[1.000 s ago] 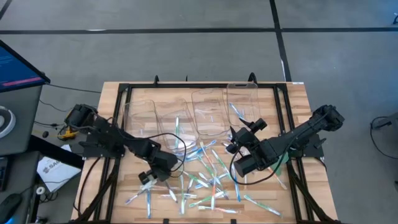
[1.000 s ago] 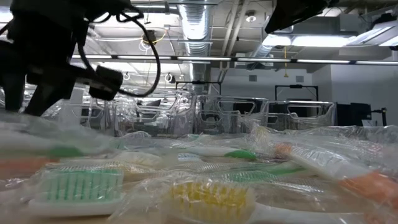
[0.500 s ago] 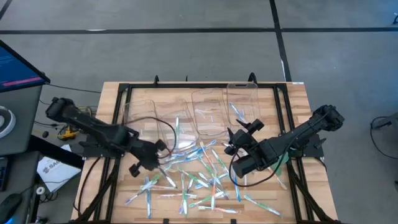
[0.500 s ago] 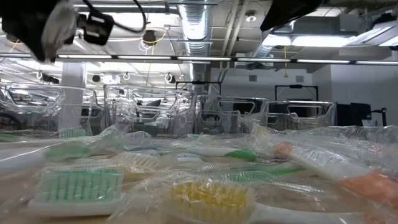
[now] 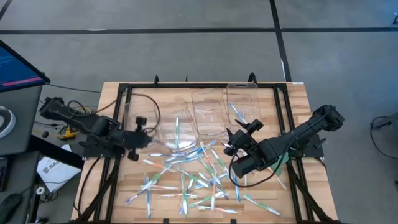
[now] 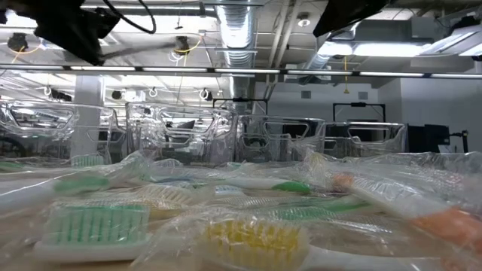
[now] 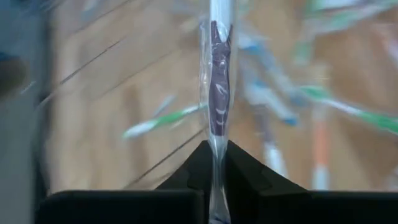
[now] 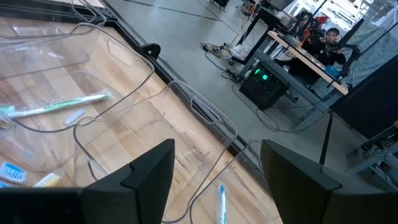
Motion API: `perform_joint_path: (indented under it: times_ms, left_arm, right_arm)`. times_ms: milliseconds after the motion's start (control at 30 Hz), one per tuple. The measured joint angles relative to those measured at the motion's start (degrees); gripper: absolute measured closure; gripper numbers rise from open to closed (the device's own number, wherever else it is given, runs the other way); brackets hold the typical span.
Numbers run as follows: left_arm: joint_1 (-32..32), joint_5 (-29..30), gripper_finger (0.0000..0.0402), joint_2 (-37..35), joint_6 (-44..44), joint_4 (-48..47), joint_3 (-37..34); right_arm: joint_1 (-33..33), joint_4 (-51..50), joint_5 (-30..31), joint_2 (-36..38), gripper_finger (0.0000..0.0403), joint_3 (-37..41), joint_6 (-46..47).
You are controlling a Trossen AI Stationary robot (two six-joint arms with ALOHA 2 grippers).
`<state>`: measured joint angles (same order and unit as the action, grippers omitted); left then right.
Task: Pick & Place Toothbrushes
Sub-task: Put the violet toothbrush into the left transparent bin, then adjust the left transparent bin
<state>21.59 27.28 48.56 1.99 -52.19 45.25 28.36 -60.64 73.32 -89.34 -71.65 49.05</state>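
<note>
Several wrapped toothbrushes [image 5: 199, 177] lie in a loose pile on the wooden table, and they fill the foreground of the low view [image 6: 98, 226]. My left gripper [image 5: 147, 138] hangs above the table just left of the pile, near the leftmost clear bin [image 5: 140, 115]. It is shut on one wrapped toothbrush [image 7: 219, 93] with a purple-accented handle. My right gripper [image 5: 233, 144] hovers open at the pile's right far side, its fingers [image 8: 149, 168] pointing at the bins. Other toothbrushes lie inside the bins [image 5: 177, 130]. My left gripper pinches the wrapped toothbrush between its two fingers at one end of the handle [image 7: 215, 146]. The toothbrush runs straight out ahead, in line with the fingers. It is lifted clear of the table, and its clear wrapper sits around it at the pinch.
Several clear plastic bins [image 5: 208, 112] stand in a row along the table's far half, inside a black frame [image 5: 121, 93]. The right wrist view shows their rims [image 8: 186, 93] close below. Desks, screens and cables stand off the table's left edge [image 5: 18, 68].
My left gripper has risen from the left part of the pile and pulled back toward the table's left and far side, carrying one toothbrush clear of the table. The right arm has kept still.
</note>
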Motion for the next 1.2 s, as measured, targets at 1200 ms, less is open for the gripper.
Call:
perform_joint_path:
  times_ms: [1200]
  left_arm:
    - [-4.31, 11.96, 0.0315, -2.87, -54.81, -19.86, -3.9]
  right_arm:
    - [0.0, 0.32, -2.97, 0.0, 0.0171, 0.01, 0.01]
